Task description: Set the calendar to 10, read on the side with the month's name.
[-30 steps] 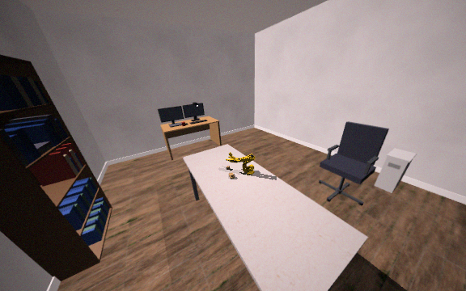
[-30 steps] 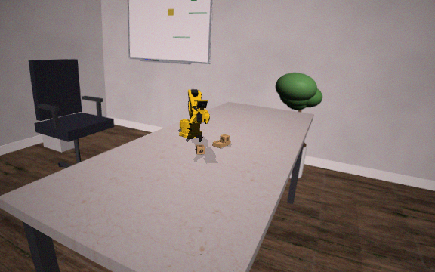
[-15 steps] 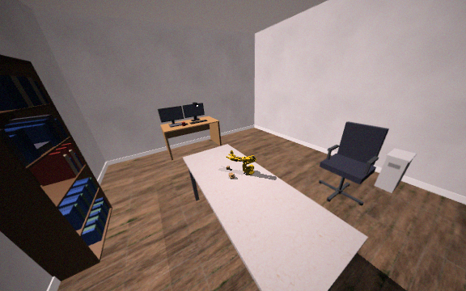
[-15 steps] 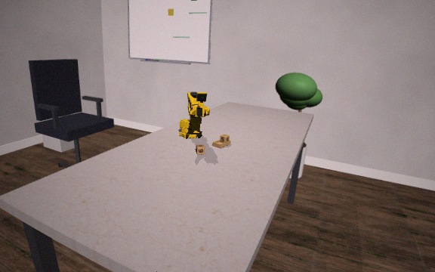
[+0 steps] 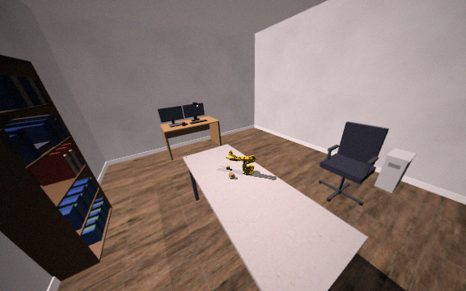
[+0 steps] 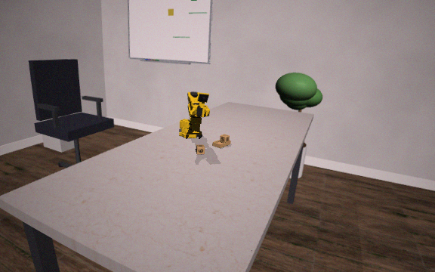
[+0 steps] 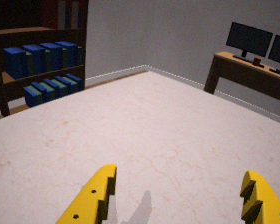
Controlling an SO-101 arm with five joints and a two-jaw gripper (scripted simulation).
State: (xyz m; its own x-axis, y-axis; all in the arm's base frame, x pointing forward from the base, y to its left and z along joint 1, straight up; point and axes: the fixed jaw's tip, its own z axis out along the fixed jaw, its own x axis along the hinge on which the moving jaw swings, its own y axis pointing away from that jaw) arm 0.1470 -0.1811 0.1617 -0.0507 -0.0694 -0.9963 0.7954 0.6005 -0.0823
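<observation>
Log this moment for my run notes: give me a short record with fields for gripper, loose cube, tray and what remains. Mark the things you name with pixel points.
gripper: partly open (image 7: 178,192), nothing between its fingers, raised above the table (image 5: 265,210) (image 6: 157,189) (image 7: 141,130)
loose cube: on the table outside the tray (image 6: 217,144), a digit on one side (image 6: 200,150)
tray: on the table, one cube (image 6: 224,138) in it
month's name: cannot be read
remaining: loose cube into the tray, digits set to 10
</observation>
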